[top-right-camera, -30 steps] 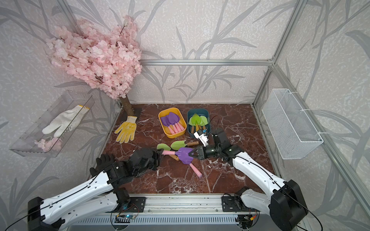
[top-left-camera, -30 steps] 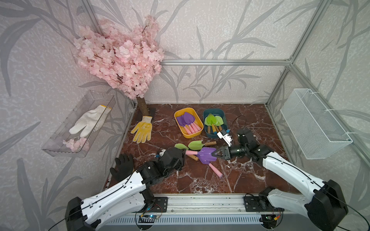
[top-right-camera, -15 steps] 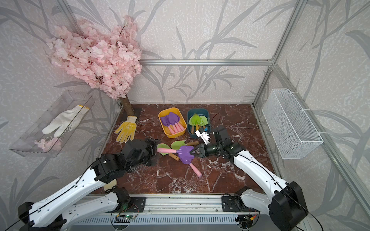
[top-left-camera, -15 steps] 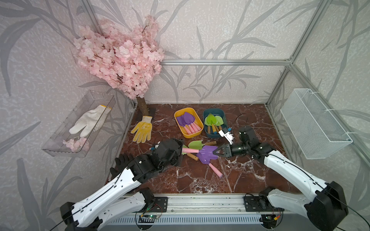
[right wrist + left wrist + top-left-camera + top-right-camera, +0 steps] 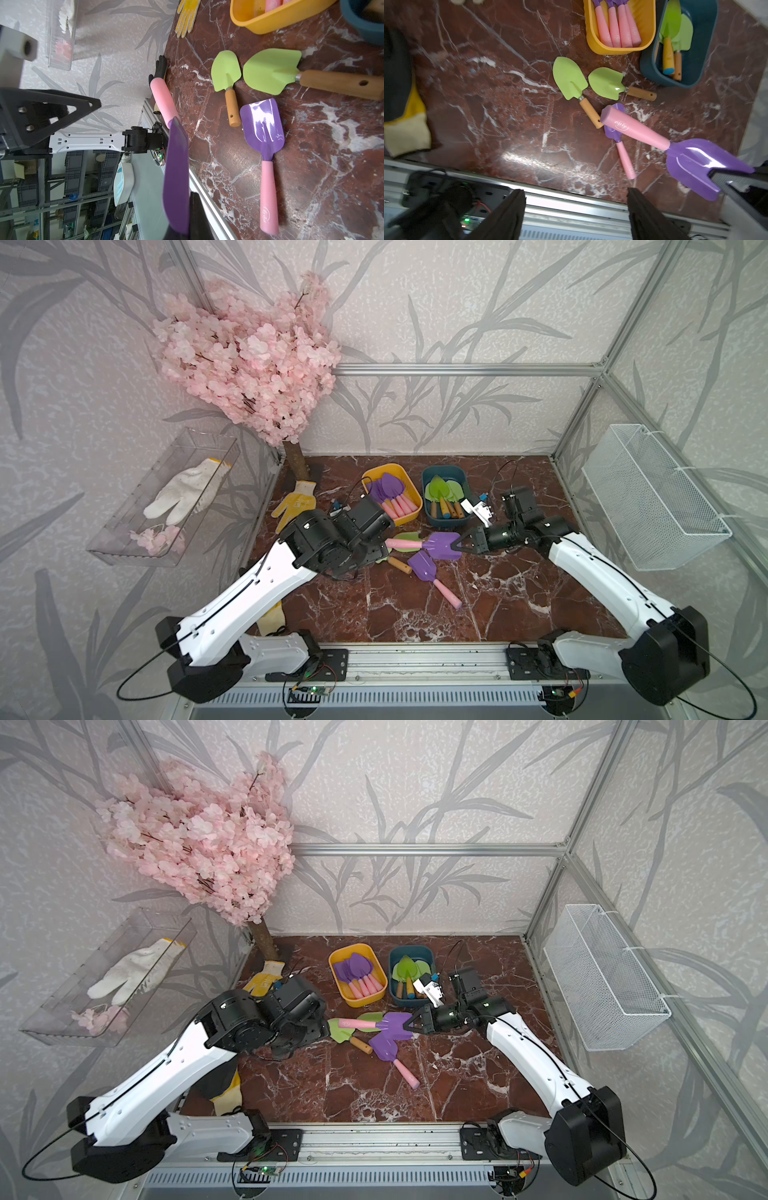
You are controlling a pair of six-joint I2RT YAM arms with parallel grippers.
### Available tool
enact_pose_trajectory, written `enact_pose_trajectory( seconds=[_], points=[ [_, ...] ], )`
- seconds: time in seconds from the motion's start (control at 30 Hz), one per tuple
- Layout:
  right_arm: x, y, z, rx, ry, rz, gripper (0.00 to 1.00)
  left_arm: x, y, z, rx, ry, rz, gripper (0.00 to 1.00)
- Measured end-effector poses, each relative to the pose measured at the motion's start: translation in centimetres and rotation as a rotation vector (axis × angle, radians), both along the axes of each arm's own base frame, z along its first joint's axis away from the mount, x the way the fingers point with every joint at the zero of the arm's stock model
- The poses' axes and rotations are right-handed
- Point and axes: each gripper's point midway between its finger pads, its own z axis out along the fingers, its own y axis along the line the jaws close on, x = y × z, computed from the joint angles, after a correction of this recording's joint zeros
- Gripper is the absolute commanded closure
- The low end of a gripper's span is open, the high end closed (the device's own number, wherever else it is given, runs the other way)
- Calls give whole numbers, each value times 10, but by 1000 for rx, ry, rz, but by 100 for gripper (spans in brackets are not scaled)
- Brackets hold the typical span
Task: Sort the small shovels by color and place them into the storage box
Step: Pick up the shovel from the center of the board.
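My right gripper [image 5: 458, 546] is shut on the blade of a purple shovel [image 5: 441, 545], holding it level above the table with its pink handle [image 5: 633, 129] towards my left arm. My left gripper [image 5: 576, 199] stands open and empty, just short of that handle's end. On the marble lie another purple shovel [image 5: 423, 566] and two green shovels with wooden handles [image 5: 569, 79] [image 5: 606, 83]. The yellow storage box [image 5: 417, 498] holds several purple shovels. The teal storage box [image 5: 441, 523] holds green ones.
A yellow glove [image 5: 297, 504] lies at the back left by the trunk of the blossom tree [image 5: 297, 460]. A black and yellow glove [image 5: 224, 1090] lies under my left arm. A clear tray [image 5: 124, 531] hangs on the left wall and a wire basket [image 5: 652, 497] on the right.
My left gripper opened and let go of the pink handle, and the left arm lifted and drew back a little. The right gripper stays shut on the purple blade.
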Motion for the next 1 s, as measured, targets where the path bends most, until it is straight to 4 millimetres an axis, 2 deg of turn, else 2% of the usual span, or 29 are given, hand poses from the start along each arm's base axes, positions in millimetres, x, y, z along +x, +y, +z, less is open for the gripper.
enact_pose_trajectory(
  seconds=[0.13,0.27,0.4,0.63,0.73,0.83,1.0],
  points=[
    [-6,-2,-5,-19,23,13,100,4,-10,10,229,-65,-261,23],
    [-9,-4,-3,-27,26,24,100,2,-22,4,463,-96,-528,19],
    [-10,-4,0,-31,24,32,100,-11,-26,-8,642,-100,-803,17],
    [-14,-4,3,-29,31,46,100,-31,-25,-10,776,-182,-1199,16],
    [-16,-3,4,-19,42,54,100,-32,-22,-13,812,-212,-1294,16],
    [-19,-2,5,-15,52,63,100,-31,-21,-24,858,-242,-1378,15],
    [-22,2,14,-3,43,82,100,-28,-31,-32,883,-316,-1464,14]
  ],
)
